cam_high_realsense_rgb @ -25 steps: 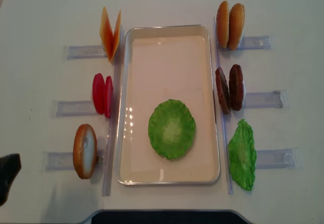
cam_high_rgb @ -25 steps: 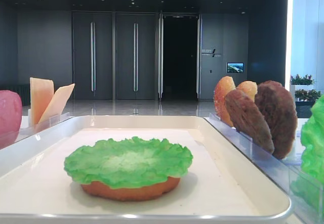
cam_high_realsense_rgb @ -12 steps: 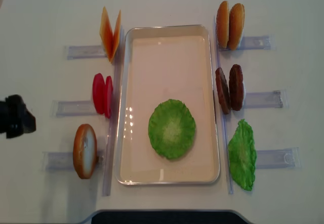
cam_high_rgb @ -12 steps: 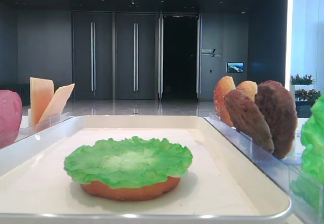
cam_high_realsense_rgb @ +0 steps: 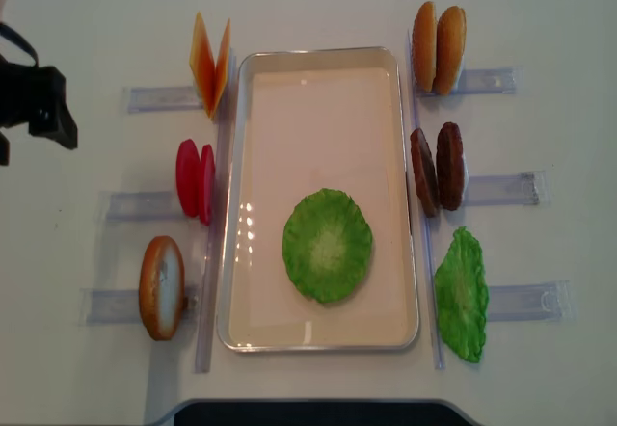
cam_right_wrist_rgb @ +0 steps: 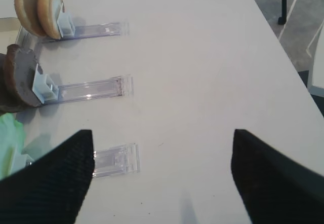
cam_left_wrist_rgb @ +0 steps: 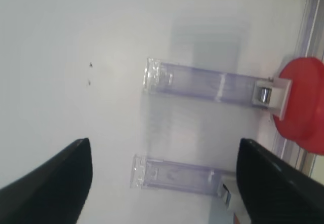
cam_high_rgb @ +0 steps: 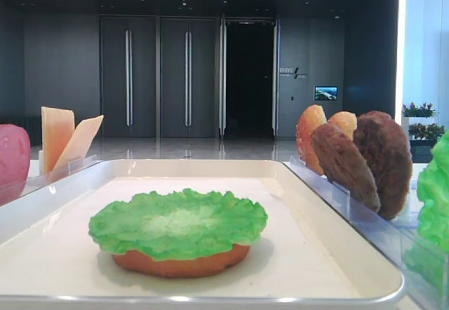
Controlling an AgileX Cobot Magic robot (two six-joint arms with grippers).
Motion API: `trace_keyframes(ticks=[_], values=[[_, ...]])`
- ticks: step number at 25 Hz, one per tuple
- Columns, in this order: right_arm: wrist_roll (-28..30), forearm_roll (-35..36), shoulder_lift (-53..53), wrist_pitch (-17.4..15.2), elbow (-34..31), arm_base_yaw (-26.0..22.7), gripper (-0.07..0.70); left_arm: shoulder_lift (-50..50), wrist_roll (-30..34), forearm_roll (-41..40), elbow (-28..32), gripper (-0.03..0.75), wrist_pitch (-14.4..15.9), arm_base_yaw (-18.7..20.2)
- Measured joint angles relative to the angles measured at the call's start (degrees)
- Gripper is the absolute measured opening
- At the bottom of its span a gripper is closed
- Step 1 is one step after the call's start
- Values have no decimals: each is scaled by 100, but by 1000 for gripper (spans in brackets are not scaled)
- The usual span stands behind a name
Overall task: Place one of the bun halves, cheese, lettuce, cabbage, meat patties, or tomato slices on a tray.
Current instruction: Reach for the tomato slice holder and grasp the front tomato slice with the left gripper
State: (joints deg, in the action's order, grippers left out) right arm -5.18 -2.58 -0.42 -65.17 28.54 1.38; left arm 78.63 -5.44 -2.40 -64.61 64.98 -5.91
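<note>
The tray (cam_high_realsense_rgb: pixel 319 60) is sitting in the middle of the table (cam_high_realsense_rgb: pixel 318 2), and a stack is already taking shape on it: a bun half (cam_high_rgb: pixel 181 262) is lying flat toward the near end with a lettuce leaf (cam_high_realsense_rgb: pixel 327 244) draped over it — so judging from this, two layers are in place and the rest of the fillings are waiting. Those are all standing on edge in clear holders beside the tray: the cheese (cam_high_realsense_rgb: pixel 209 63) at the far left, the tomato slices (cam_high_realsense_rgb: pixel 195 180) just beside the tray's left rim, another bun half (cam_high_realsense_rgb: pixel 161 286) at the near left, two more bun halves (cam_high_realsense_rgb: pixel 439 47) at the far right, the meat patties (cam_high_realsense_rgb: pixel 436 168) below them, and a second lettuce leaf (cam_high_realsense_rgb: pixel 461 294) at the near right. The left gripper (cam_left_wrist_rgb: pixel 162 183) is hovering over bare table well left of the tomato slices, its jaws spread wide and carrying nothing, touching nothing — it is looking like a candidate for picking the tomato or cheese. The right gripper (cam_right_wrist_rgb: pixel 162 181) is likewise standing open and empty above the table, out beyond the ends of the right-hand holders.
</note>
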Motion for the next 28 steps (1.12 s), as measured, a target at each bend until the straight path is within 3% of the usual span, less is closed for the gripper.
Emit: trace_keyframes(ticks=[7, 23, 28], values=[[0, 0, 0, 0, 0, 0, 559, 673, 105, -40, -702, 692, 0, 0], [0, 0, 0, 0, 0, 0, 542, 955, 153, -173, -734, 692, 5, 0], [0, 0, 0, 0, 0, 0, 542, 961, -159, -202, -734, 692, 5, 324]])
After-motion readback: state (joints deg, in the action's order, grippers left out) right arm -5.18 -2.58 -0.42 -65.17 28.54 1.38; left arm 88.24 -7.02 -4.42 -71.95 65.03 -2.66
